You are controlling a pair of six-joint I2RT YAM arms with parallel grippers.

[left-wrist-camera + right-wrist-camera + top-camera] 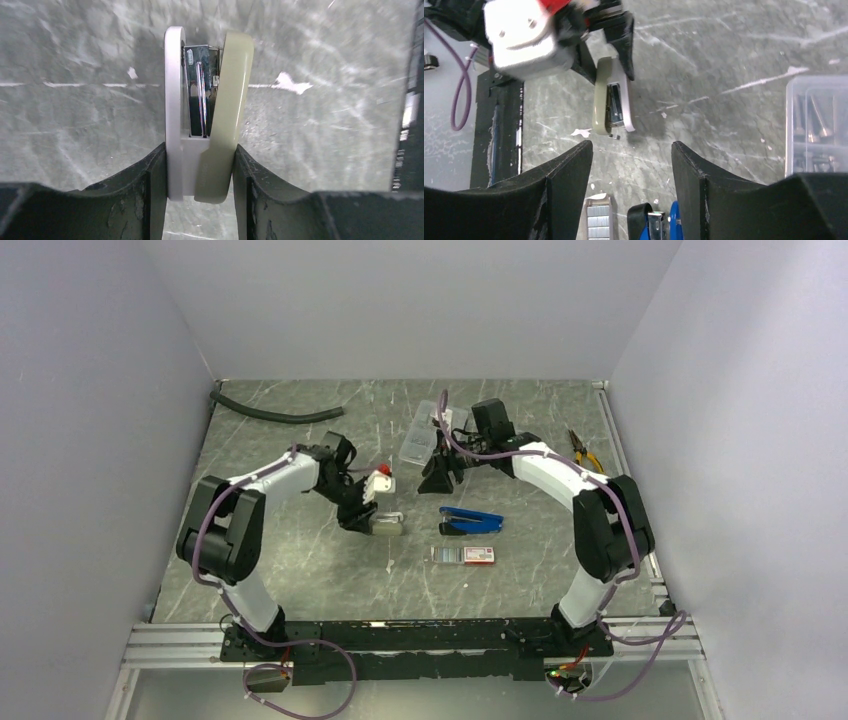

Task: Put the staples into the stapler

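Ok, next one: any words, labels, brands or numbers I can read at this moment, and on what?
None can be read.
Staple box: print on its white and red faces, too small to read.
Dark strip at the right edge of the left wrist view: white marks, blurred.
Cream stapler in the left hand: no lettering shows.

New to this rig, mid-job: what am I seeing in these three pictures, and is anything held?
Two robot arms bolted to a table edge, each ending in a two-finger pincer. The wide picture looks down from above; the other two come from wrist cameras. The left pincer clamps a pale stapler. The right pincer stands open, empty. On the table: a blue stapler, the staples, a clear parts case, pliers, a black hose.
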